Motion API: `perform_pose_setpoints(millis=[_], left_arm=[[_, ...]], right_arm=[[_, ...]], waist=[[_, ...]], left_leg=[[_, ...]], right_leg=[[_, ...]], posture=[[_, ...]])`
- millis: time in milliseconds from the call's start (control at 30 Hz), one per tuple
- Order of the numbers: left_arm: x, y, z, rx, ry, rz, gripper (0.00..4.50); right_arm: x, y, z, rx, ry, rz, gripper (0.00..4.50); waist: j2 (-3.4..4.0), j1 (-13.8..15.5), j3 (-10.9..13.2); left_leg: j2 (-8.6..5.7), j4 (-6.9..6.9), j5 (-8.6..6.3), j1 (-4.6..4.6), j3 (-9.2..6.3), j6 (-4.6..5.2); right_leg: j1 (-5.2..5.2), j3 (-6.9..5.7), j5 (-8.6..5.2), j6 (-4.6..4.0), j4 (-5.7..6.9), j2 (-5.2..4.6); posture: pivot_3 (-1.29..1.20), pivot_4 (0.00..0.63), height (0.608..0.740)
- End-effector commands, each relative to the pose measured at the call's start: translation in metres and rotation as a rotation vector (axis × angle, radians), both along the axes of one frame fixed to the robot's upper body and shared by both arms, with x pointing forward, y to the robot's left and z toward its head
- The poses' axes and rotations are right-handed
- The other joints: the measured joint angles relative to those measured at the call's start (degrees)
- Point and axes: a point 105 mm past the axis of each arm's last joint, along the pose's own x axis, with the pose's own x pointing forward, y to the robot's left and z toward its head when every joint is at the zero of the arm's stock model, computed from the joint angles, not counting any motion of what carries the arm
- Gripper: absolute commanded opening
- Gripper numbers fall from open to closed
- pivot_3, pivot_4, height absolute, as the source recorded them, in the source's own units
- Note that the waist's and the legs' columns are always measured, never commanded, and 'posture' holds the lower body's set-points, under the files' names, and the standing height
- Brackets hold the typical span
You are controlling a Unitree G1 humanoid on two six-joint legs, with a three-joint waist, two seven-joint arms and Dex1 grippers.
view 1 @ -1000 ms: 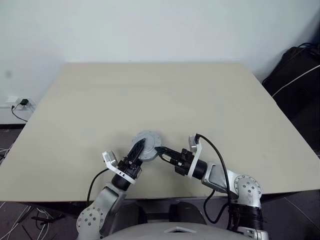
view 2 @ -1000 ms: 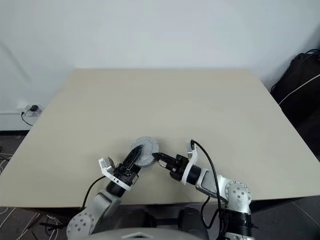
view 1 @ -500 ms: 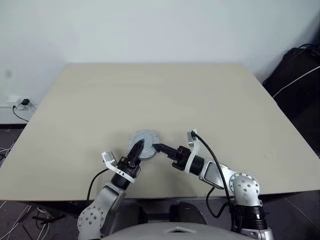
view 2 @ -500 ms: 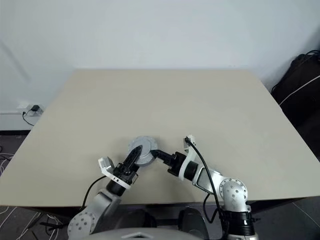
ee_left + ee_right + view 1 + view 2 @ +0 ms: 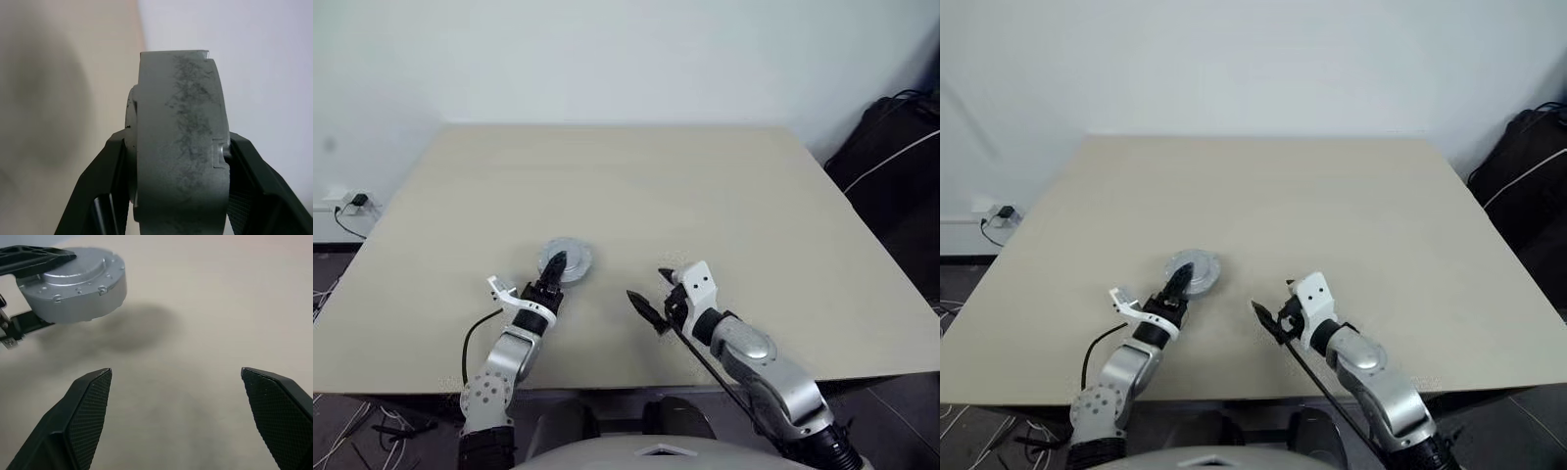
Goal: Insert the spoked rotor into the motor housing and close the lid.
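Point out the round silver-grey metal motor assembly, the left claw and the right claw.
Round silver-grey metal motor assembly (image 5: pixel 73 281): right wrist view, its top face.
Left claw (image 5: pixel 553 271): left eye view, between its fingertips.
Right claw (image 5: pixel 181 406): right wrist view, the gap between its fingertips.

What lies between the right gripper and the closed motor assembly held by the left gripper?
Only bare table. In the left eye view, nothing sits between the open right gripper and the motor assembly clamped in the left gripper.
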Motion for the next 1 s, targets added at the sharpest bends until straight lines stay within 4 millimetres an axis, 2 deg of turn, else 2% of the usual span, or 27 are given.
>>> perform_pose_setpoints(millis=[33,233,400,533,733,900,1000], left_arm=[[0.025,0.008,0.015,0.018,-0.037,0.045,2.10],[0.060,0.006,0.021,0.065,-0.037,0.055,2.10],[0.090,0.009,0.013,0.111,0.030,0.087,2.10],[0.106,0.009,0.011,0.144,0.057,0.099,2.10],[0.120,0.011,-0.003,0.209,0.151,0.113,2.10],[0.122,0.011,-0.015,0.252,0.211,0.108,2.10],[0.119,0.012,-0.022,0.243,0.249,0.107,2.10]], right_arm=[[0.005,-0.007,0.012,-0.028,-0.144,-0.072,4.50],[0.003,-0.015,0.008,-0.045,-0.183,-0.130,4.50],[0.002,-0.013,0.002,-0.046,-0.157,-0.115,4.50],[0.002,-0.013,0.001,-0.037,-0.145,-0.115,4.50],[0.000,-0.013,-0.001,-0.021,-0.115,-0.111,4.50],[0.000,-0.013,-0.002,-0.015,-0.102,-0.118,4.50],[0.000,-0.013,-0.004,-0.017,-0.096,-0.119,4.50]], waist=[[-0.22,0.11,-0.13],[-0.51,0.10,-0.30],[-0.58,-0.16,-0.35],[-0.59,-0.53,-0.36],[-0.59,-0.80,-0.36],[-0.62,-0.86,-0.38],[-0.62,-0.96,-0.38]], left_leg=[[0.00,0.00,0.03,0.00,-0.02,-0.06],[0.00,0.01,0.15,0.02,-0.05,-0.25],[0.03,0.03,0.17,0.04,-0.05,-0.26],[0.12,0.03,0.19,0.05,-0.08,-0.28],[0.15,0.02,0.20,0.06,-0.09,-0.29],[0.15,0.04,0.21,0.10,-0.10,-0.29],[0.15,0.03,0.20,0.53,-0.09,-0.30]], right_leg=[[0.02,0.01,0.00,0.00,0.00,0.01],[0.04,0.06,0.07,-0.01,0.03,0.03],[0.09,0.10,0.13,-0.03,0.02,0.46],[0.09,0.09,0.23,0.11,0.03,0.63],[0.09,0.08,0.24,0.11,0.04,0.68],[0.13,0.08,0.25,0.11,0.06,0.67],[0.55,0.09,0.23,0.09,0.06,0.64]], posture=[[0.00,0.000,0.740],[0.00,0.000,0.740],[0.00,0.000,0.740],[0.00,0.000,0.740],[0.00,0.000,0.740],[0.00,0.000,0.740],[0.00,0.000,0.740]])
